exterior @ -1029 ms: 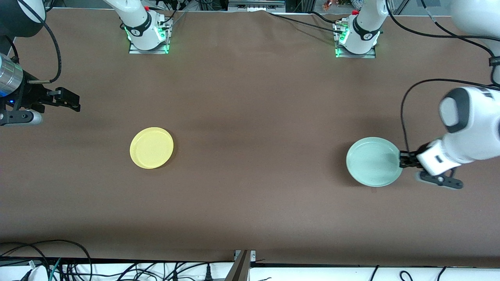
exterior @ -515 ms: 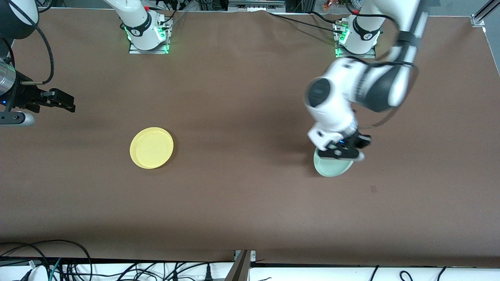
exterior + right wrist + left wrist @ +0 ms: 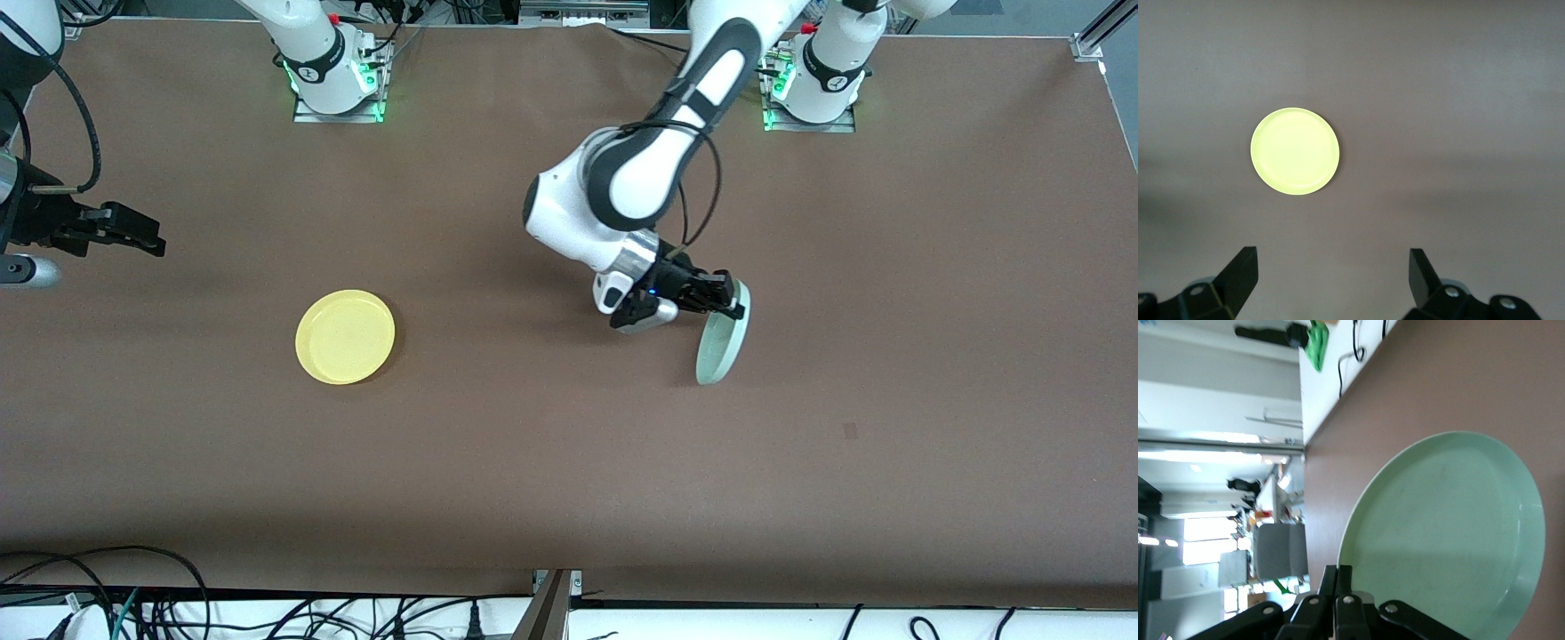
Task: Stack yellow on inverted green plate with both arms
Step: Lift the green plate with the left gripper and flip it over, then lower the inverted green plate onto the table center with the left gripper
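The pale green plate (image 3: 722, 338) stands almost on edge over the middle of the table, held by its rim. My left gripper (image 3: 734, 304) is shut on that rim. In the left wrist view the plate's hollow face (image 3: 1451, 533) fills much of the frame's right half, with the left gripper (image 3: 1343, 577) pinching its edge. The yellow plate (image 3: 345, 336) lies flat, rim up, toward the right arm's end of the table. My right gripper (image 3: 151, 238) is open and empty, up in the air at that end. In the right wrist view the yellow plate (image 3: 1295, 161) lies well ahead of the right gripper (image 3: 1331, 267).
The brown table (image 3: 569, 462) carries only the two plates. The arm bases (image 3: 338, 80) stand along its edge farthest from the front camera. Cables (image 3: 107, 604) hang below its nearest edge.
My left arm has swung the green plate from the left arm's end toward the middle, turning it from flat to nearly on edge. My right gripper has drifted slightly outward.
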### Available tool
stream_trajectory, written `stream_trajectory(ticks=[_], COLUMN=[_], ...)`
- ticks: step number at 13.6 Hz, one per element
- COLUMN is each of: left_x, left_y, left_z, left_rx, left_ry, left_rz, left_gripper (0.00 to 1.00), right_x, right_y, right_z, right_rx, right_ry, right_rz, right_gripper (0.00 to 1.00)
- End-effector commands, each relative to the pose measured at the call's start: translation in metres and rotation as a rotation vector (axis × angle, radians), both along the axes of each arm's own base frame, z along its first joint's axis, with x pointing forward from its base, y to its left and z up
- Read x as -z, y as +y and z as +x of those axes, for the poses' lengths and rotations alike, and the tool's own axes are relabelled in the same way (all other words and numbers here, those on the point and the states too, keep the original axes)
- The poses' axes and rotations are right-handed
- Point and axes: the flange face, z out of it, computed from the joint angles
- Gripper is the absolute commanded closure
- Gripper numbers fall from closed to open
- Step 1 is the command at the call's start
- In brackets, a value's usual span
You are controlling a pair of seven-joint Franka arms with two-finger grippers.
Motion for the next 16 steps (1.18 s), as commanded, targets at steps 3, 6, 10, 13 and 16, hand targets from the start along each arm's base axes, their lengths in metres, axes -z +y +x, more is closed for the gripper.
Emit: stream_trajectory(ticks=[3,6,10,13,16], left_x=[0.026,0.065,0.096,0.103,0.112], left_y=[-0.080,-0.126,-0.141,-0.153,-0.156], left_z=[-0.058,-0.104,-0.122,-0.128,-0.136], left_rx=[0.254,0.437,0.506,0.551,0.504], left_ry=[-0.086,-0.068,-0.119,-0.100,-0.012], left_rz=[0.127,0.054,0.052,-0.038,-0.138], left_gripper=[1.00,1.00,1.00,1.00,0.81], right_x=[-0.002,0.002,0.016,0.018,0.021], right_y=[-0.001,-0.001,0.000,-0.002,-0.002], right_z=[0.000,0.002,0.012,0.015,0.016], right_rx=[-0.006,-0.008,-0.002,-0.004,0.009], right_ry=[-0.001,0.003,0.017,0.008,0.011], right_rz=[0.014,0.008,0.005,0.008,0.011], right_gripper=[0.00,0.00,0.00,0.00,0.00])
